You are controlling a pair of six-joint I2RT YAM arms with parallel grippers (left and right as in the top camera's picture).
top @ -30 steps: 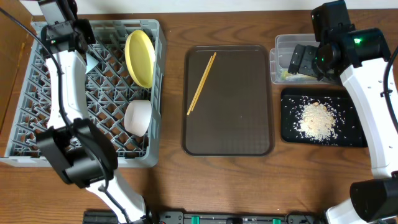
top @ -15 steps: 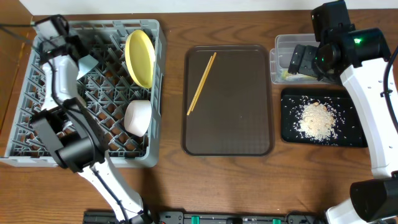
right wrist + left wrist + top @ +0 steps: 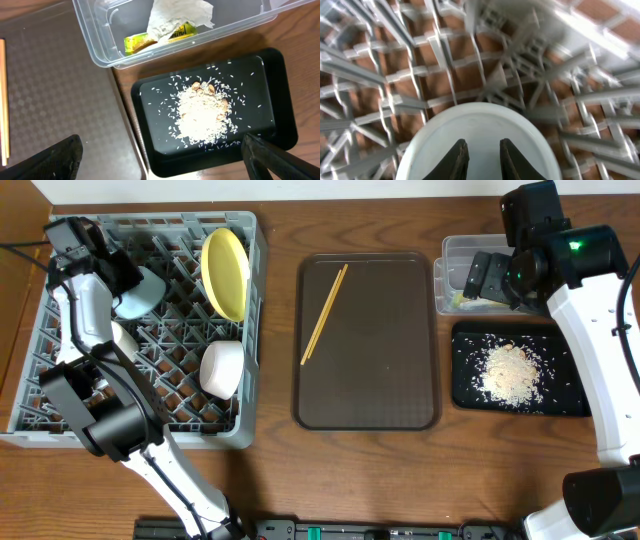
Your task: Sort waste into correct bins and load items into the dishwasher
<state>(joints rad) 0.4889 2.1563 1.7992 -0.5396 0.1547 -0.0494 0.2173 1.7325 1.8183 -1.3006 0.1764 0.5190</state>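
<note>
My left gripper (image 3: 482, 142) hangs over the grey dishwasher rack (image 3: 253, 380), at its back left. Its fingers stand a narrow gap apart against the light blue bowl (image 3: 480, 120), which leans among the pegs (image 3: 142, 288). Whether they pinch it does not show. A yellow plate (image 3: 225, 272) stands on edge in the rack and a white bowl (image 3: 222, 367) lies lower down. Chopsticks (image 3: 324, 314) lie on the brown tray (image 3: 370, 390). My right gripper (image 3: 161, 150) is wide open and empty, above the clear tub (image 3: 100, 50) and black tray (image 3: 270, 75).
The tub holds a green wrapper (image 3: 137, 42) and white paper (image 3: 175, 15). Rice (image 3: 202, 112) is heaped in the black tray. Both bins sit at the table's right side, beside the brown tray. My left arm stretches across the rack's left half.
My left gripper has come down lower at the rack with the blue bowl close by it, and the bowl now shows more fully among the pegs. The right arm has not moved.
</note>
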